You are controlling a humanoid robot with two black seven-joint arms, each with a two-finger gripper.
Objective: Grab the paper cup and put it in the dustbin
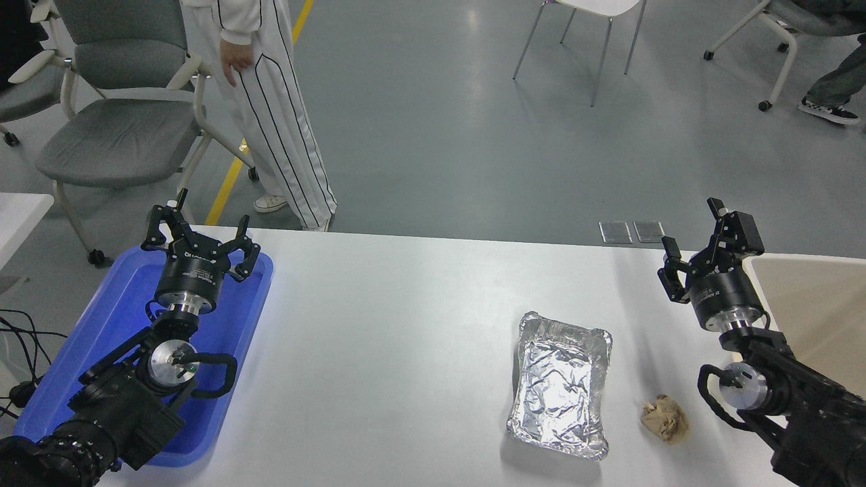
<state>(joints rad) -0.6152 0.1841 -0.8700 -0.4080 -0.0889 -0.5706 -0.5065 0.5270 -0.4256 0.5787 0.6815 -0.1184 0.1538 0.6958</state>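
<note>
I am holding my right tool (pixel 703 238) up over the worktop's (pixel 406 338) far right corner, its fingers spread apart and gripping nothing, just beside the dustbin's (pixel 812 297) pale rim. The beige dustbin is sitting at the right edge of the white worktop, and what shows of its inside is bare. I am not seeing the paper cup anywhere in this view. A silver foil tray (pixel 561 385) is lying on the worktop's right half, with a crumpled brown paper wad (pixel 664 418) just beside it, apart from it. My left tool (pixel 199 233) is hanging open over the blue plastic tray (pixel 108 325) at the left. Beyond the worktop, a person in white striped trousers (pixel 277 115) is standing on the grey floor near a grey chair (pixel 115 101) and a yellow floor line (pixel 233 182)
</note>
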